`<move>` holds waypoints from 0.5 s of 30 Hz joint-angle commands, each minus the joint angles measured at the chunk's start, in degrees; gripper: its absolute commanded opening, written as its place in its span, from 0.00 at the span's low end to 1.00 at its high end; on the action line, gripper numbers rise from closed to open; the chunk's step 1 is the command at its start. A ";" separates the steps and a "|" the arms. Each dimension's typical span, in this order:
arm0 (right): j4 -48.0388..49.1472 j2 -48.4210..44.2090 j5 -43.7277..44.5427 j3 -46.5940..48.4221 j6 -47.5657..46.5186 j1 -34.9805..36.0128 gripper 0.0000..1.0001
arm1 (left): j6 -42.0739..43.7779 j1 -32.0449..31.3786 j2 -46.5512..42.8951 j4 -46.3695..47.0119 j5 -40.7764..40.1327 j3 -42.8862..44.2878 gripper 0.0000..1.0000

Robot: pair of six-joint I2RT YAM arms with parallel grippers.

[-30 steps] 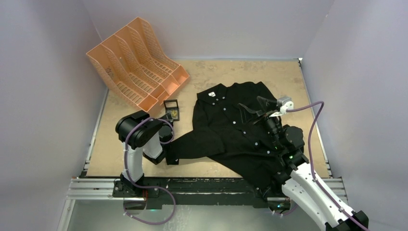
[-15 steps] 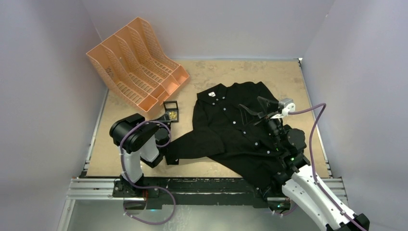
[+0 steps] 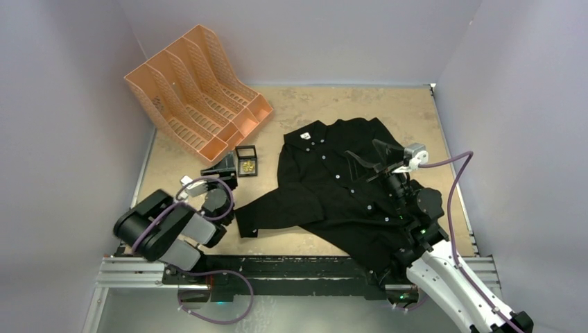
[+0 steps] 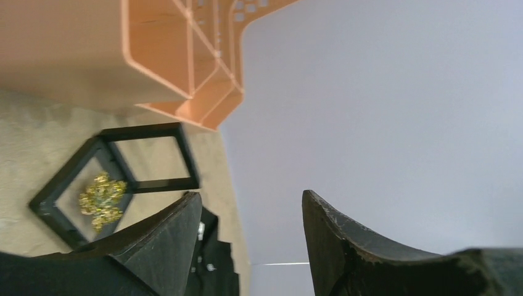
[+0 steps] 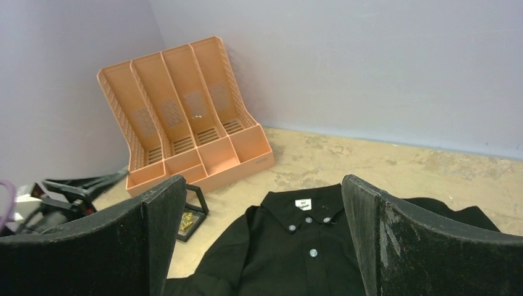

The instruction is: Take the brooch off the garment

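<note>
The brooch (image 4: 102,198) lies in a box (image 4: 154,184) ahead of your wide, empty left hand (image 3: 220,168), off the shirt (image 3: 333,187): seemingly delivered.

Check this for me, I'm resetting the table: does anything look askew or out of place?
Nothing is spilled or broken. The shirt lies crooked and rumpled, with one sleeve stretched out to the side. The brooch is off it, lying in an open black box beside the rack.
</note>
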 commanded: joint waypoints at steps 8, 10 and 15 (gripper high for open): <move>-6.47 -0.43 9.34 3.69 -0.97 0.18 0.98 | 20.36 0.37 -53.40 -51.58 2.08 1.31 0.72; -9.43 -1.03 10.31 5.32 -0.69 0.18 0.98 | 26.00 0.37 -62.77 -67.57 2.13 6.72 0.76; -17.97 -3.62 12.91 10.34 -0.39 0.18 0.98 | 39.76 0.37 -77.50 -88.46 4.62 18.37 0.81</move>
